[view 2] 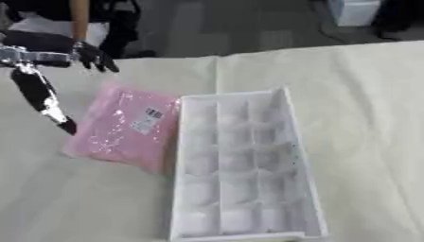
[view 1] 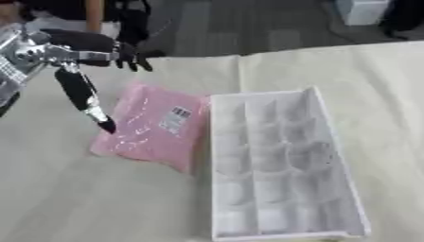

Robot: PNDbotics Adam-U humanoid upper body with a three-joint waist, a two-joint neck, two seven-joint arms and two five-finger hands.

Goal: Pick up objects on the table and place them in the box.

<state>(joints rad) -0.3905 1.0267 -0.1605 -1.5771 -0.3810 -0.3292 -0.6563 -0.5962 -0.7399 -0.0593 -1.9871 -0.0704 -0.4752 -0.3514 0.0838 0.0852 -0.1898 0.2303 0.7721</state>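
A pink plastic packet [view 1: 153, 126] with a white barcode label lies flat on the cream table cover, its right edge against the white box. The white box [view 1: 341, 156] is long, shallow and divided into several compartments, and nothing lies in it. My left hand [view 1: 79, 52] comes in from the upper left and hovers over the packet's left side. Its fingers are spread straight, and a long black thumb [view 1: 83, 97] points down, its tip at the packet's left edge. It holds nothing. My right hand shows in neither view.
The cream cover [view 1: 91, 203] spreads over the whole table, with bare room in front of and to the left of the packet. A person stands beyond the far left edge. A white bin [view 1: 362, 10] stands on the floor at the far right.
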